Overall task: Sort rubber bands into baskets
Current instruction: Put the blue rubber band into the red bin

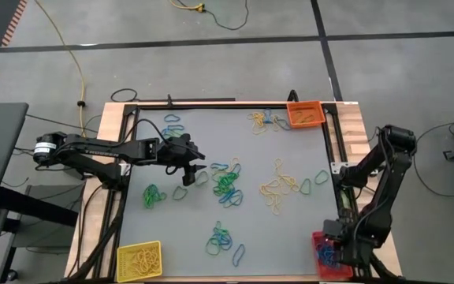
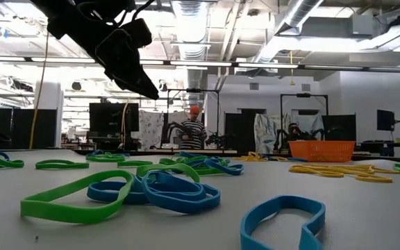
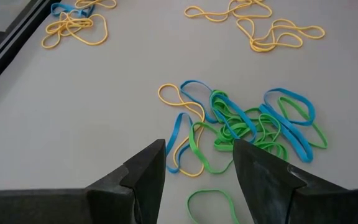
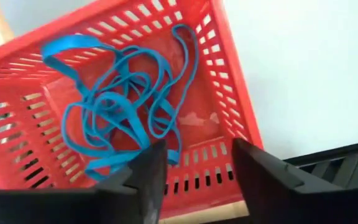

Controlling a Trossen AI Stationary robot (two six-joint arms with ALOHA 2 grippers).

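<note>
Rubber bands, thin flexible loops in blue, green and yellow [image 1: 227,185], lie scattered across the grey surface [image 1: 195,229]; a tangle of blue ones [image 4: 120,112] already sits in the red slotted plastic basket [image 4: 229,93] at the corner. Right pincer [image 4: 194,168] hangs over that basket, fingers spread, nothing pinched. Left pincer [image 3: 197,171] hovers spread above the central green-blue cluster [image 3: 253,127]. Judgement: lower the left pincer onto one loop lying clear of the knot, so neighbours are not dragged along.
</note>
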